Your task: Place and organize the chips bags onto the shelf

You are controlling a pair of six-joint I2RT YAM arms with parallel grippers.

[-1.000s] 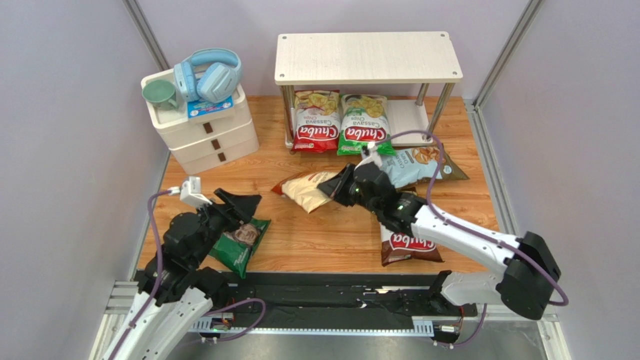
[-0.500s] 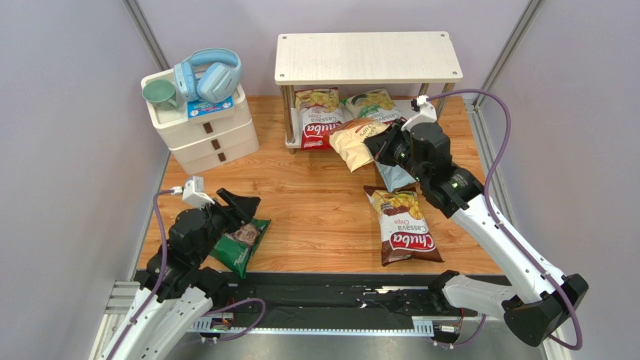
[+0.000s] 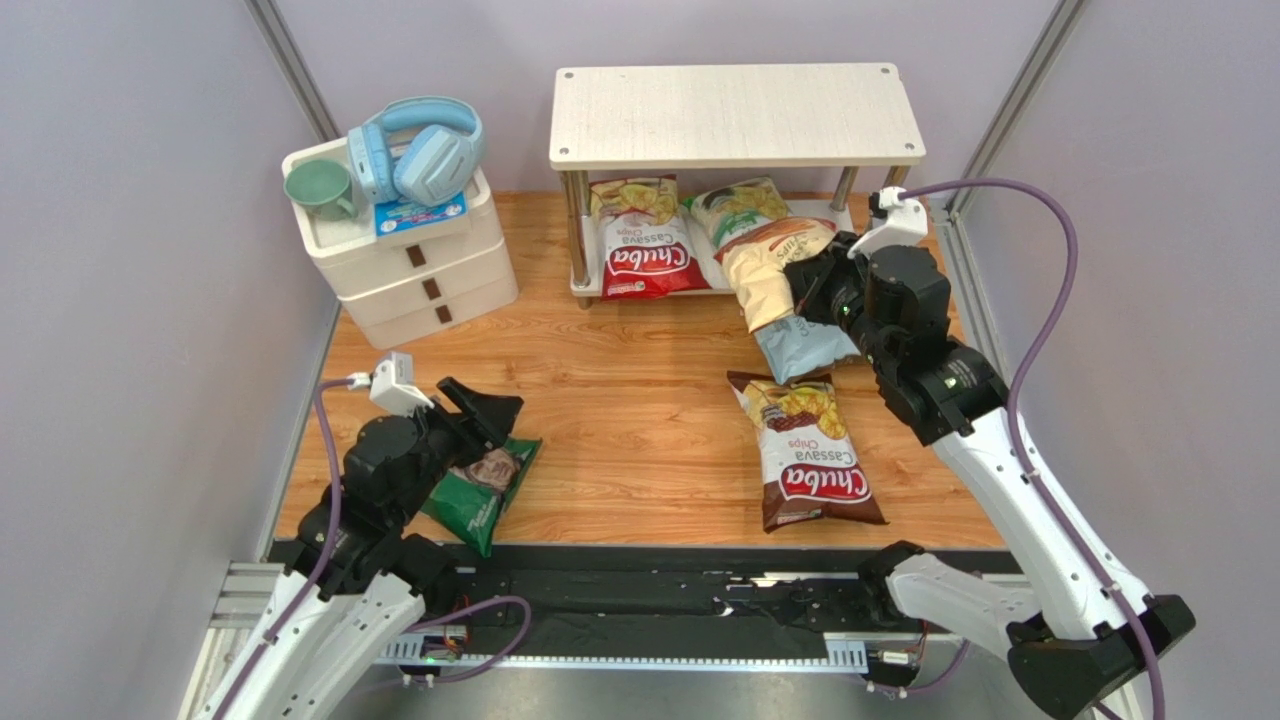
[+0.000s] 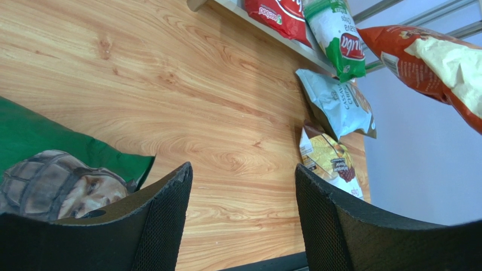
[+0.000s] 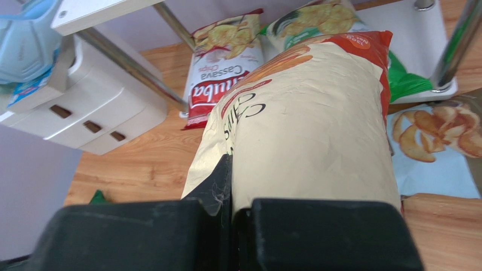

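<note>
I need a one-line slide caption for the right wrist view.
Right gripper holds the cream-orange chips bag in front of the shelf.

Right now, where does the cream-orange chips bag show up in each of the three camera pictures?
Top external: the cream-orange chips bag is upper right of centre, just in front of the shelf.
Left wrist: it is in the top right corner.
Right wrist: it fills the centre, close to the lens.
Shared landmark: the red Chuba Cassava bag on the shelf's lower board, to the left of it in all three views.
</note>
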